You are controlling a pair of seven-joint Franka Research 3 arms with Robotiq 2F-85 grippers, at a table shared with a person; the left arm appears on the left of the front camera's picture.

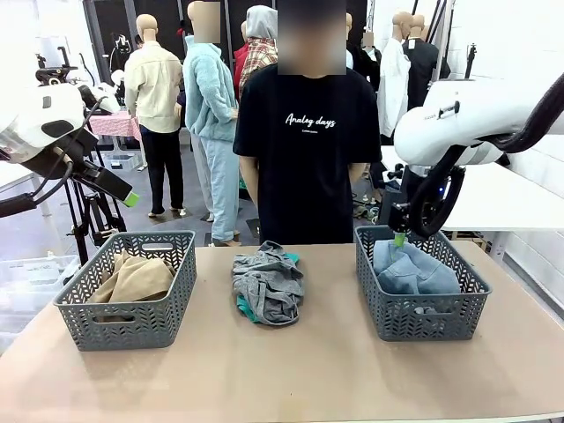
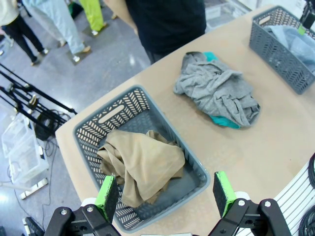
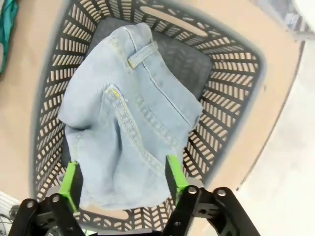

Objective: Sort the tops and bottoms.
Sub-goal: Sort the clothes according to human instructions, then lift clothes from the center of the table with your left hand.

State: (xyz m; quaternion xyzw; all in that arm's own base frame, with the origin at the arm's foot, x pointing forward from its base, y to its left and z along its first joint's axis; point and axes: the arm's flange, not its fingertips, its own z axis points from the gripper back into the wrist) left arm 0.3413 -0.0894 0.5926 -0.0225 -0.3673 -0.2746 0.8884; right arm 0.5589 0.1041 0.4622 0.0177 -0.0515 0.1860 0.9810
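Toward the right edge of the surface, the bottoms, a light blue denim garment, are seen lying in the right basket. The right tool is held just above them, its jaws parted and nothing gripped. Toward the left edge, the khaki top is settled in the left basket, over which the left tool is held wide and empty. Between the baskets, near the far edge, the grey top is heaped on the teal top, both on the bare surface. Two of four garments are judged sorted; the grey and teal tops are left to be moved, presumably into the left basket.
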